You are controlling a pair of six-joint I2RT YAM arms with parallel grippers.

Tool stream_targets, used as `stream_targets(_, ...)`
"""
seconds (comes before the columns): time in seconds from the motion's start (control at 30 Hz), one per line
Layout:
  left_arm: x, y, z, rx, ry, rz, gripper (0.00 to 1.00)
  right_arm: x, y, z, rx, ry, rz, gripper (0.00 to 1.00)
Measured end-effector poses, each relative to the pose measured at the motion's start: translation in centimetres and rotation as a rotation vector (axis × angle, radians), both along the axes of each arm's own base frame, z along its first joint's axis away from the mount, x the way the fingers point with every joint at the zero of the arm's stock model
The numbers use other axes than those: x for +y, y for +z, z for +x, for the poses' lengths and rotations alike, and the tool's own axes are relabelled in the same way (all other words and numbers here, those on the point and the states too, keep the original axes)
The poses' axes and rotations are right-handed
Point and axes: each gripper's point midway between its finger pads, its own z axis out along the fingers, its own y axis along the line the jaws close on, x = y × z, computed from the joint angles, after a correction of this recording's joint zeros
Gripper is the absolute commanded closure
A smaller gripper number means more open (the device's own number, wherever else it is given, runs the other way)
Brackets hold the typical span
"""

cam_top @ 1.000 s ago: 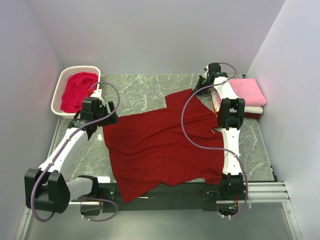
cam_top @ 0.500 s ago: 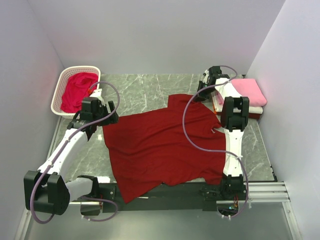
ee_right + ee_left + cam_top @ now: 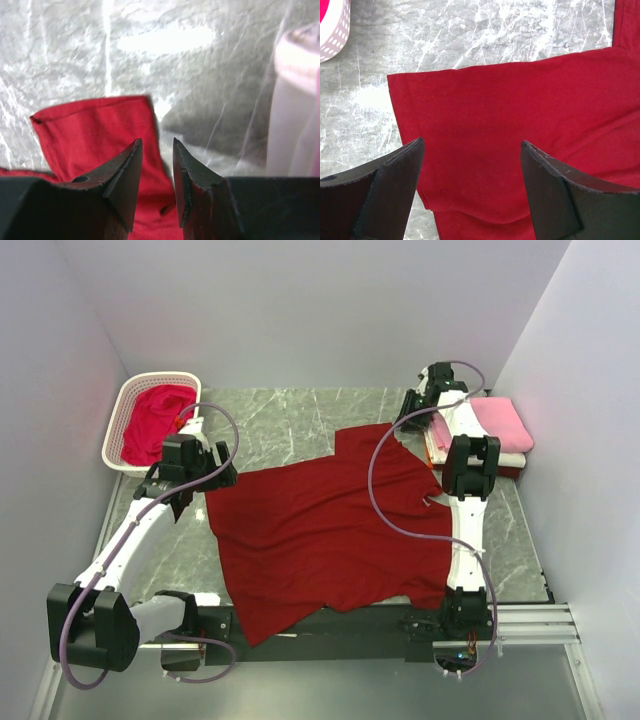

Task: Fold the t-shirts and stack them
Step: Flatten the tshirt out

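Observation:
A large dark red t-shirt (image 3: 330, 530) lies spread flat on the marble table, its hem hanging over the near edge. My left gripper (image 3: 198, 496) hovers over the far left corner of its body, jaws wide open and empty (image 3: 472, 150). My right gripper (image 3: 407, 423) is at the far right sleeve (image 3: 90, 130), jaws a narrow gap apart (image 3: 156, 145) over the sleeve's edge, holding nothing. A brighter crimson t-shirt (image 3: 155, 420) lies crumpled in the basket. A pink folded t-shirt (image 3: 498, 422) lies on a white one (image 3: 505, 458) at the far right.
The white lattice basket (image 3: 118, 418) stands at the far left corner; its rim shows in the left wrist view (image 3: 332, 35). The folded stack (image 3: 295, 100) is close to the right of my right gripper. Walls close in on both sides and at the back.
My right gripper has shifted a little to the right and back along the far sleeve. The left arm and the dark red shirt's body have stayed put.

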Motion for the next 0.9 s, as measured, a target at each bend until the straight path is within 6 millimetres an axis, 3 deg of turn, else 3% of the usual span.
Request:
stream_targets(0.1, 0.0, 0.0, 0.0, 0.0, 0.0, 0.0, 0.17, 0.0, -0.9, 0.3, 0.009, -0.007, 0.006, 0.62)
stream_targets(0.7, 0.0, 0.0, 0.0, 0.0, 0.0, 0.0, 0.17, 1.8, -0.7, 2.1, -0.006, -0.056, 0.097, 0.62)
stream_targets(0.9, 0.0, 0.0, 0.0, 0.0, 0.001, 0.0, 0.17, 2.0, -0.8, 2.5, -0.001, -0.082, 0.117, 0.68)
